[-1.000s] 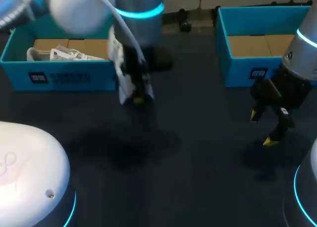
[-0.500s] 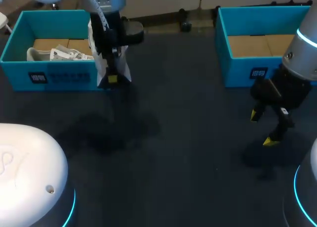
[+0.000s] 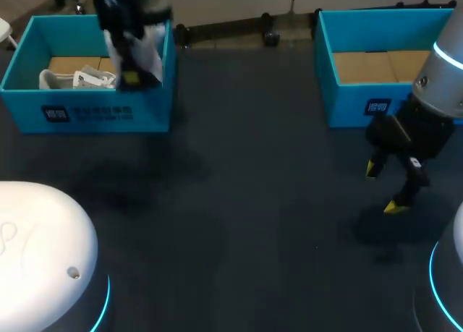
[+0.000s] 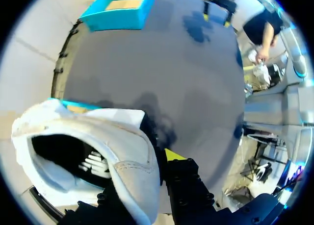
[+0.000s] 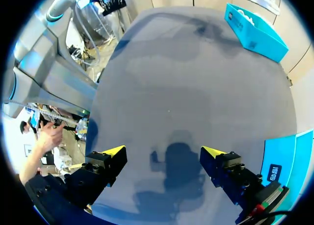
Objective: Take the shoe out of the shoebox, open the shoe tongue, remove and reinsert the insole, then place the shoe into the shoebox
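Snagging looks the main risk: left tool (image 3: 131, 77), clamped on the white shoe (image 4: 125, 154) above the right wall of the shoebox (image 3: 108, 116), could clip that wall or drop it onto the second shoe (image 3: 75, 79) inside; right tool (image 3: 383, 188), fingers apart, hangs well away from that shoebox.

Dark grey matte table (image 3: 275, 260), soft blurred shadows on its surface, even light
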Controlling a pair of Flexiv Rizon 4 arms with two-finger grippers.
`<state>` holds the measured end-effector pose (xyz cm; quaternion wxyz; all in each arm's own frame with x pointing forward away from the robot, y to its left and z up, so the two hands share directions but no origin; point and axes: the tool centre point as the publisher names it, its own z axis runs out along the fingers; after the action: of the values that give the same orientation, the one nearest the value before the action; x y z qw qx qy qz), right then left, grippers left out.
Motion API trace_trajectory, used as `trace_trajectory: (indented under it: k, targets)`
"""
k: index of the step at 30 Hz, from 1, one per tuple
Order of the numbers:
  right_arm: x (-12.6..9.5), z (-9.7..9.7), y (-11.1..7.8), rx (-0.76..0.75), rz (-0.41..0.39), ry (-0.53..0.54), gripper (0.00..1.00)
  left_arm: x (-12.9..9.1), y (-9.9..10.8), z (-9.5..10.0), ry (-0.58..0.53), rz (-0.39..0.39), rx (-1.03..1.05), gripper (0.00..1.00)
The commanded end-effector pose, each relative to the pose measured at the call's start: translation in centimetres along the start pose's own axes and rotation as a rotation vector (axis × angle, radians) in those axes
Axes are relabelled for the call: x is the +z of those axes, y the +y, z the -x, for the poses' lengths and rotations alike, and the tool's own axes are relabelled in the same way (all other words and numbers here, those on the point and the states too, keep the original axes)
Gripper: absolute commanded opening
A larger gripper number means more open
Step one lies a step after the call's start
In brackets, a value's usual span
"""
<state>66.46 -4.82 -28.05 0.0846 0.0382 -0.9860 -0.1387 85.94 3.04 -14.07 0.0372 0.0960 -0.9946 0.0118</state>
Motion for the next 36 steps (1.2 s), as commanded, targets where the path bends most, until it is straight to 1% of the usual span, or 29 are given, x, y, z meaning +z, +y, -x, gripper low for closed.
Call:
trace_trajectory:
  k: [1, 3, 7, 8, 11, 12, 14, 16, 19, 21, 35, 36]
  targets:
    - [0.1, 0.0, 0.0, -0.001, -0.002, 0.0, 1.0, -2.1, 2.2, 3.6, 0.033, -0.012, -0.001, 0.0]
    - [0.1, 0.0, 0.0, -0.001, -0.002, 0.0, 1.0, -2.8, 3.2, 5.2, 0.009, 0.008, -0.014, 0.0]
    - [0.1, 0.0, 0.0, -0.001, -0.002, 0.0, 1.0, -3.4, 4.8, 7.0, 0.011, 0.03, 0.017, 0.0]
    - [0.1, 0.0, 0.0, -0.001, -0.002, 0.0, 1.0, -3.6, 5.5, 7.8, -0.003, 0.034, -0.001, 0.0]
    - [0.1, 0.0, 0.0, -0.001, -0.002, 0.0, 1.0, -4.0, 7.2, 9.4, 0.013, 0.049, 0.066, 0.0]
    - [0.1, 0.0, 0.0, -0.001, -0.002, 0.0, 1.0, -4.1, 7.7, 10.0, 0.006, 0.042, 0.081, 0.0]
    - [0.1, 0.0, 0.0, -0.001, -0.002, 0.0, 1.0, -4.2, 8.8, 11.0, -0.003, 0.054, 0.12, 0.0]
    - [0.1, 0.0, 0.0, -0.001, -0.002, 0.0, 1.0, -4.4, 10.1, 12.2, 0.003, 0.057, 0.119, 0.0]
    - [0.1, 0.0, 0.0, -0.001, -0.002, 0.0, 1.0, -4.7, 11.6, 13.5, -0.015, 0.074, 0.141, 0.0]
    - [0.1, 0.0, 0.0, -0.001, -0.002, 0.0, 1.0, -5.0, 12.9, 14.4, 0.003, 0.051, 0.188, 0.0]
    - [0.1, 0.0, 0.0, -0.001, -0.002, 0.0, 1.0, -5.0, 12.9, 14.4, 0.003, 0.051, 0.188, 0.0]
    - [0.1, 0.0, 0.0, -0.001, -0.002, 0.0, 1.0, -5.1, 12.8, 14.3, -0.018, 0.06, 0.226, 0.0]
